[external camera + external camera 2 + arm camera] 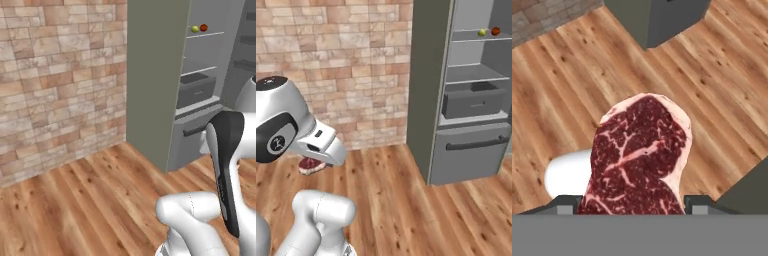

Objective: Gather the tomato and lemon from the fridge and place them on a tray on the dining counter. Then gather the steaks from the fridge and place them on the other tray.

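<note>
the gripper (632, 205) is closed on a marbled red steak (639, 160) held between its fingertips above the wood floor (562, 100), no readable writing, with the open fridge (471, 100) well ahead holding lemon (482, 32) and tomato (495, 31)

Base views share fridge (200, 75), hand view faces floor (562, 90)

Below the end effector (634, 212) lies open wood floor (572, 90). Ahead of it the fridge (428, 90) blocks the way with its closed drawer front (473, 150); to the fridge's left, a brick wall (346, 60) bounds the floor.
</note>
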